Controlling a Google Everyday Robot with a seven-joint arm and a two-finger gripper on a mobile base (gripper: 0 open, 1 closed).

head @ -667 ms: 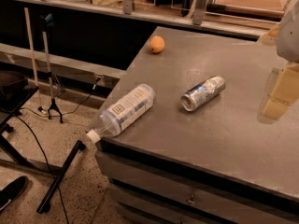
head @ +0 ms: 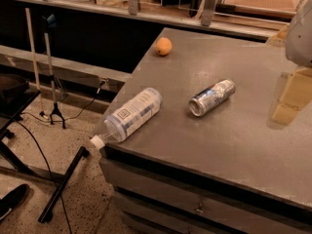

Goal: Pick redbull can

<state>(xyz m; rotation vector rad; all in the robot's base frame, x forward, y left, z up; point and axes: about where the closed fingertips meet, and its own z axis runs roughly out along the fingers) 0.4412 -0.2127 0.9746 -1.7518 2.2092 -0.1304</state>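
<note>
The redbull can (head: pixel 212 97) is a slim silver can with blue patches. It lies on its side near the middle of the grey table (head: pixel 234 145), with its rimmed end facing front-left. My gripper (head: pixel 287 104) hangs over the right side of the table, right of the can and apart from it. Its pale beige parts and the white arm above them are cut off by the right edge of the view. It holds nothing that I can see.
A clear plastic bottle with a white label (head: pixel 129 115) lies at the table's front-left corner, its cap past the edge. An orange (head: pixel 163 46) sits at the far left corner. A shelf runs behind the table. Stands and cables are on the floor to the left.
</note>
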